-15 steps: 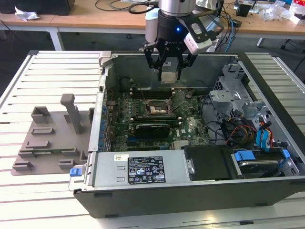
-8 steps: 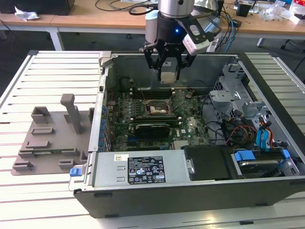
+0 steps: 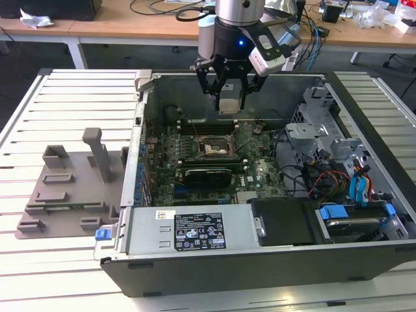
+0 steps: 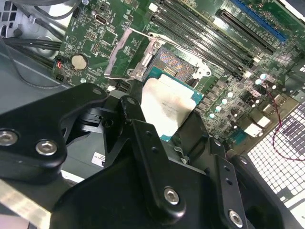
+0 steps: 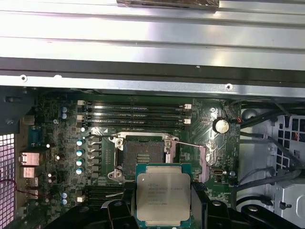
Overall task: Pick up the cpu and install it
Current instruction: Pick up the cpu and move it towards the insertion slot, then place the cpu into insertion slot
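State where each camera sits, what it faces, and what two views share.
Exterior view: off the arm, looking down into the open computer case; the gripper shows, holding the cpu.
First wrist view: near the wrist, facing the motherboard; gripper parts show.
Second wrist view: near the wrist, slanted across the gripper's linkage.
Both wrist views share the cpu and the open socket.

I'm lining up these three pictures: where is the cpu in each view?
Exterior view: upper middle, cpu in the gripper, above the motherboard.
Second wrist view: cpu beside the open socket.
First wrist view: cpu beside the open socket.
Shared landmark: the open socket.
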